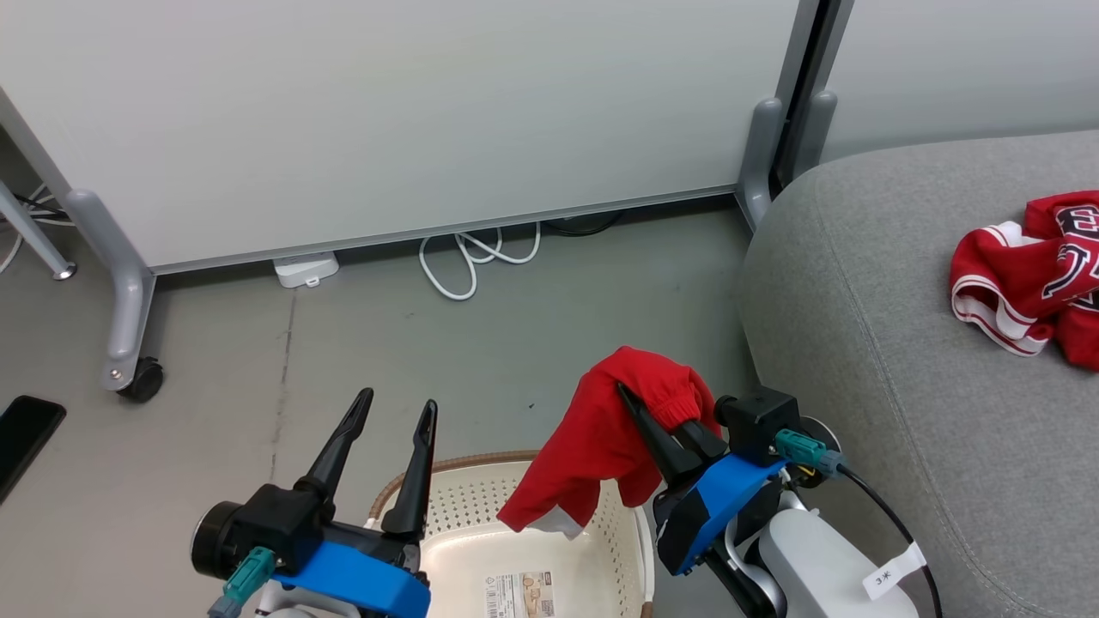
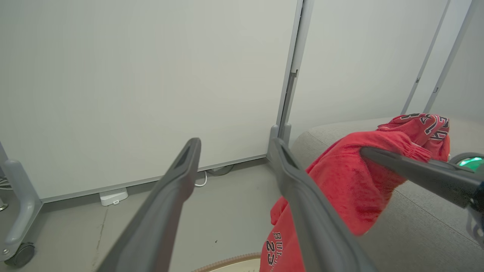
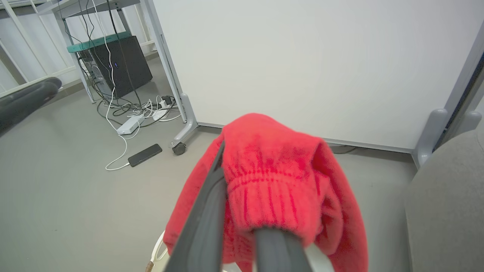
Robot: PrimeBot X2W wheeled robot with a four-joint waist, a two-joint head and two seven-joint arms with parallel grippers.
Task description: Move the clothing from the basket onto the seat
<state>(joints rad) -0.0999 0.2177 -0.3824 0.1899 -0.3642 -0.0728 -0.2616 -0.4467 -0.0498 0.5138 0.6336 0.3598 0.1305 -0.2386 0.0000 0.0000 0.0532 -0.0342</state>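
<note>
While the right hand (image 1: 652,412) is clamped on the ribbed cuff of the red garment (image 1: 592,438), the cloth drapes over its two dark fingers and hangs to the lower centre of the head view, above the far right corner of the basket (image 1: 468,506). The garment's lower edge hangs just over the basket's rim; whether it touches the rim I cannot tell. In the right wrist view one finger lies bare along the left side of the cuff and the other is buried in the fabric. In the left wrist view small letters and a number show near the garment's lower edge.

The left hand (image 1: 398,400) stands at the lower left, its fingers apart with nothing between them, above the basket's left rim. The basket sits on the grey floor (image 1: 515,343) at the bottom centre, a label showing on its bare bottom.

The seat (image 1: 901,386) fills the right side of the head view. The jersey (image 1: 1030,275) lies crumpled on it at the right edge, well apart from the held garment.

A white cable (image 1: 468,257) loops at the foot of the pale partition (image 1: 386,112), and a dark phone (image 1: 26,433) lies on the floor at the left edge.
</note>
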